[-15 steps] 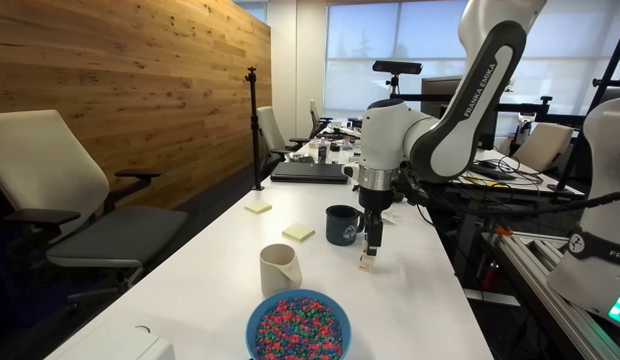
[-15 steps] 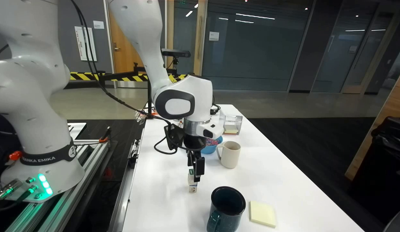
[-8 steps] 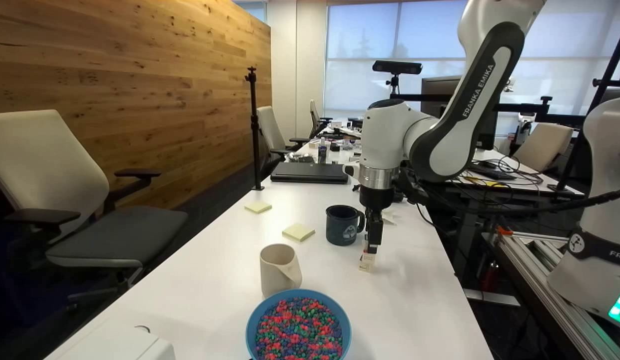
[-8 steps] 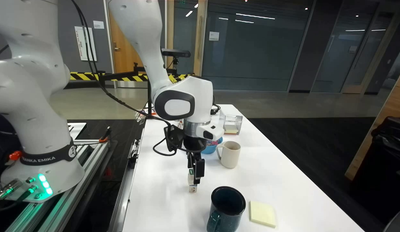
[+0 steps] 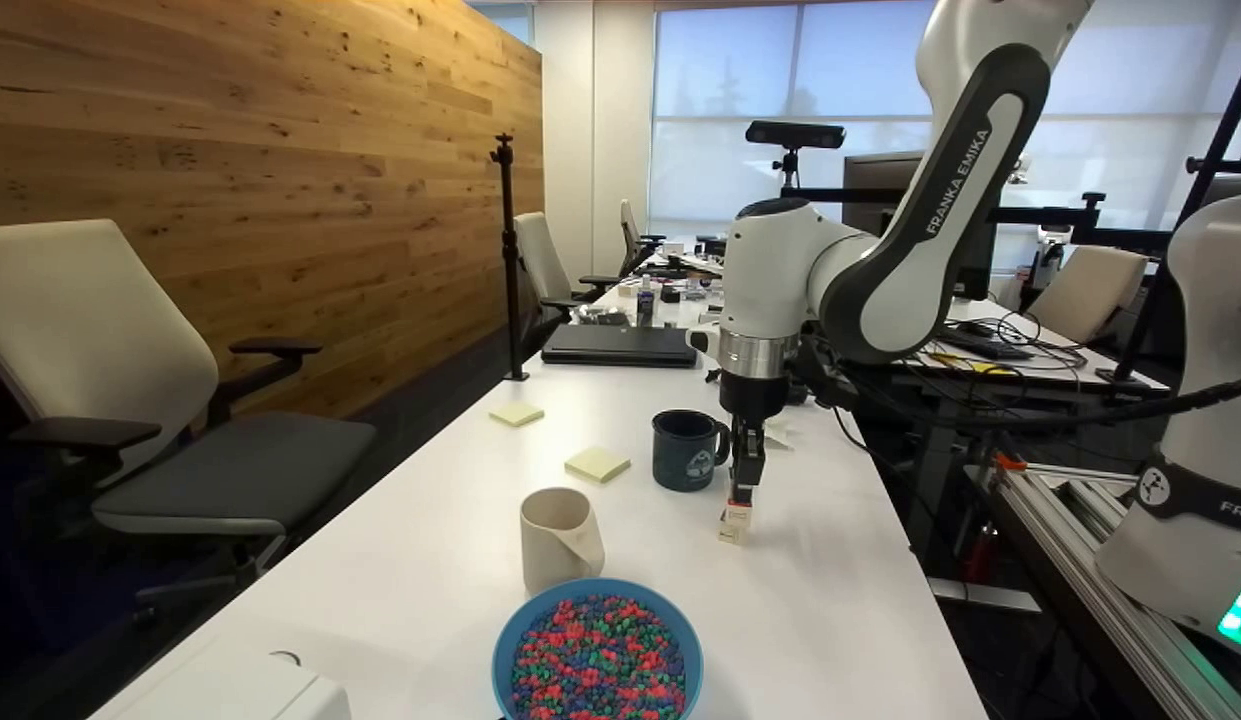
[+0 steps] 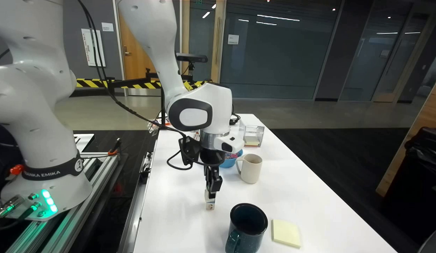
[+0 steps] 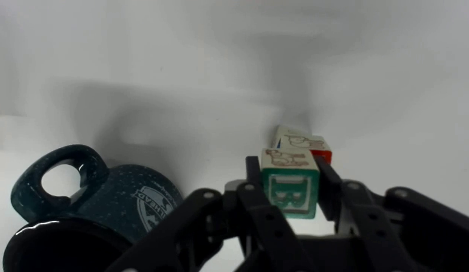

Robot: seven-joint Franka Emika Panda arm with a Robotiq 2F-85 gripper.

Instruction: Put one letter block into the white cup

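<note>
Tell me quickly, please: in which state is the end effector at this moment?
End effector: closed, holding the green-faced letter block.

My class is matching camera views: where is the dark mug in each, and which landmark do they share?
In an exterior view: dark mug just below and right of centre.
In an exterior view: dark mug at bottom edge, right of centre.
In the wrist view: dark mug at lower left.
Shared landmark: letter blocks.
</note>
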